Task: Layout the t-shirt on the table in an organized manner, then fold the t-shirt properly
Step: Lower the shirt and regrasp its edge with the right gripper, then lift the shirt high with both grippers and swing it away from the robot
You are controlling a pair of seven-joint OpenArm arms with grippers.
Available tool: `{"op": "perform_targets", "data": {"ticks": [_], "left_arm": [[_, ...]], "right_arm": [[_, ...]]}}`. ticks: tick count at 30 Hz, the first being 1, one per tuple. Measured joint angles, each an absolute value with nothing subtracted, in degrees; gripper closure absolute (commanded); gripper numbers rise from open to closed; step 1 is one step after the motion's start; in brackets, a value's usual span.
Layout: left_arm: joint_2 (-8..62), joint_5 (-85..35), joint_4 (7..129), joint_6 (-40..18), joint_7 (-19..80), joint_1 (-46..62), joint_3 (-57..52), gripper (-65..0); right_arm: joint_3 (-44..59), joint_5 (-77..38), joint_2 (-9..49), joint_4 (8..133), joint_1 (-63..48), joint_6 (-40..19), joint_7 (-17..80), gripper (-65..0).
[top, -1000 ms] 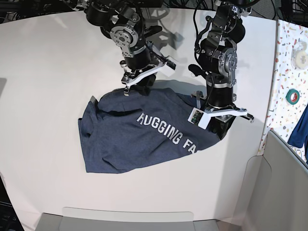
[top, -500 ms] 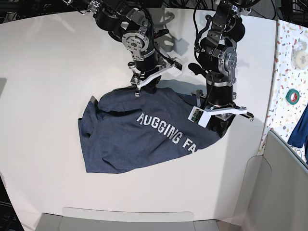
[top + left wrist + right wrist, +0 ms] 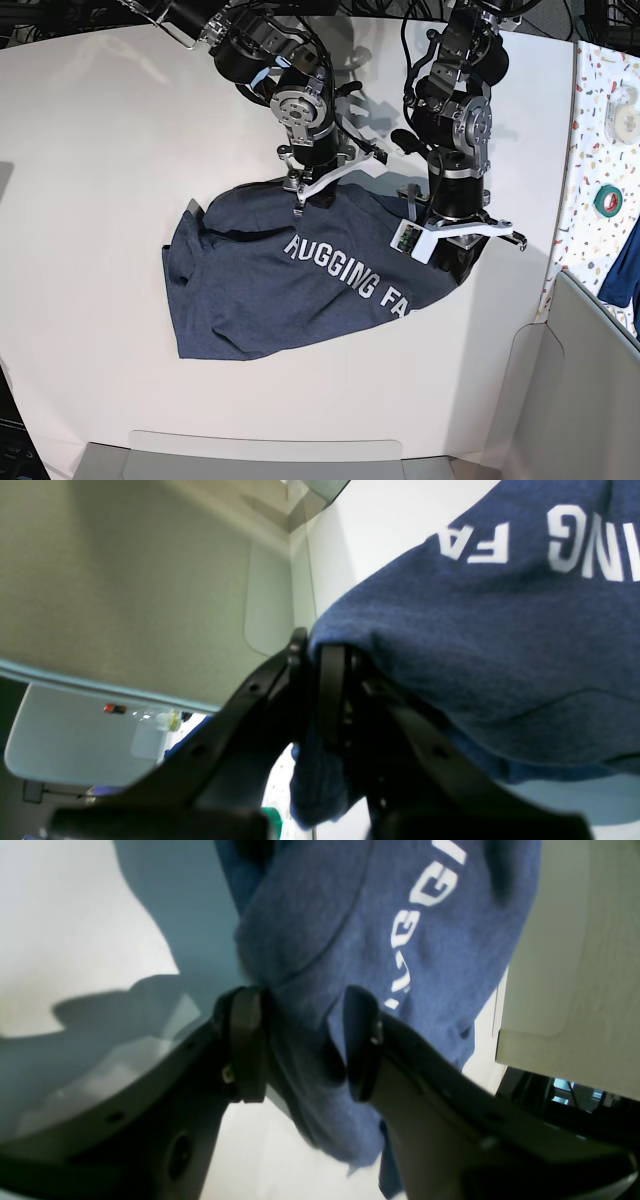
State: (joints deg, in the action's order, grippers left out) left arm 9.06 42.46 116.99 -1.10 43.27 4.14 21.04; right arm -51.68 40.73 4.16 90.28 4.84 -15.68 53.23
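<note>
The navy t-shirt [image 3: 290,290] with white lettering lies crumpled and slanted on the white table [image 3: 100,150]. My left gripper [image 3: 458,265] is at its right end, shut on a pinch of cloth. In the left wrist view the fingers [image 3: 332,680] clamp the shirt [image 3: 500,630], which drapes away from them. My right gripper [image 3: 308,195] is at the shirt's far edge. In the right wrist view its jaws stand apart [image 3: 302,1040] with a loose fold of the shirt [image 3: 350,915] between the two fingers.
A speckled side surface [image 3: 600,150] at the right carries a green tape roll [image 3: 607,200] and a white roll [image 3: 622,100]. A blue cloth [image 3: 625,260] hangs there. A grey panel [image 3: 590,400] stands at the front right and a grey tray [image 3: 270,455] along the front edge.
My right arm has moved right along the shirt's far edge, closer to the left arm. The left arm and the shirt have hardly moved.
</note>
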Motion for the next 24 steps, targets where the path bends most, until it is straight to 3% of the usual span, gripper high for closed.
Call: {"op": "perform_targets", "data": {"ticks": [16,24], "left_arm": [[9.1,42.5,117.1,-1.1,43.2,3.8,21.0,0.0],[9.1,42.4,117.1,-1.1,43.2,3.8,21.0,0.0]], "right_arm": [[-51.6,43.4,1.7,82.6,6.4,-13.9,46.6,-23.7],[-52.1,42.5,1.9,83.3,5.7,-14.3,51.5,-0.9]]}}
